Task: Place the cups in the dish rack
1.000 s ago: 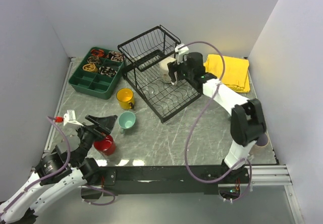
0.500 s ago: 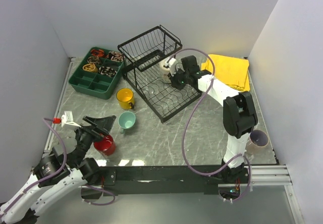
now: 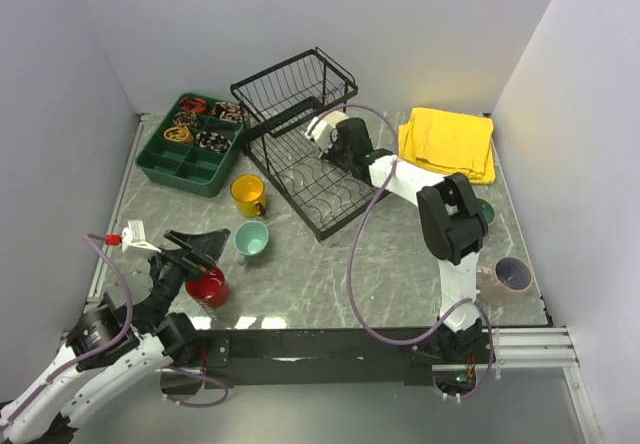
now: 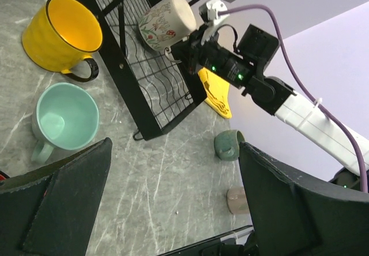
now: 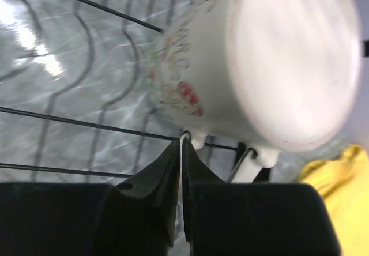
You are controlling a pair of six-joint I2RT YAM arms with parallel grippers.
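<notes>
Presently: right tool (image 5: 181, 145) pinches cream mug (image 5: 277, 66) by handle, over rack (image 3: 312, 180); left tool (image 4: 173, 146) spread, well apart from rack.

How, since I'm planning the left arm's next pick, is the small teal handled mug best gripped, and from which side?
Probably by the rim, from straight above: the small teal handled mug stands upright, mouth open, so the open left gripper could put one finger inside and one outside. Choose a stretch of wall clear of its handle, which points near-left toward that arm.
</notes>
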